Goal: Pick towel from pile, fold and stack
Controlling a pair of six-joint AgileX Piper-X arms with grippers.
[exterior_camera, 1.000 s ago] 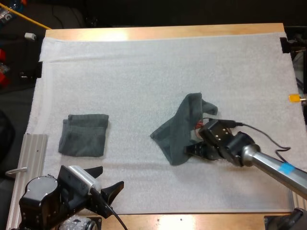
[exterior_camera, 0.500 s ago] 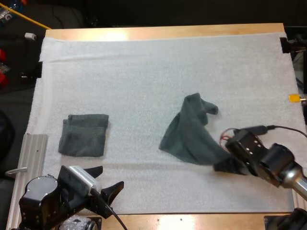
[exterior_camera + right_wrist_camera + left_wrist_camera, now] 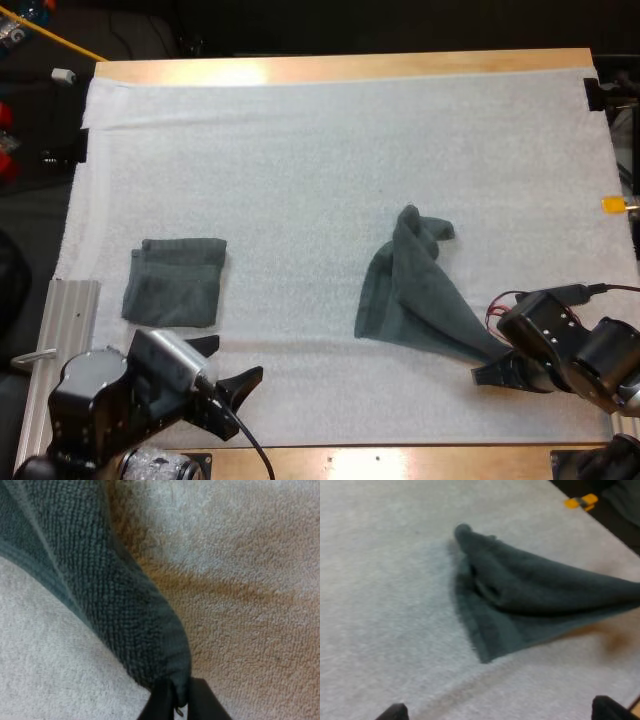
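R gripper [image 3: 490,373] pinches towel [image 3: 415,300] corner (near mat [image 3: 300,150] front edge).

White mat [image 3: 300,150] over a wooden table [image 3: 350,66], ribbed metal plate [image 3: 65,315] beside the mat's near left edge.

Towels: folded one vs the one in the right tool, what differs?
The folded towel lies flat and square; the loose towel is rumpled, tapering to a point. The folded towel lies untouched; the loose towel is pinched at one corner by the right tool. Both are dark grey-green, on the white mat.
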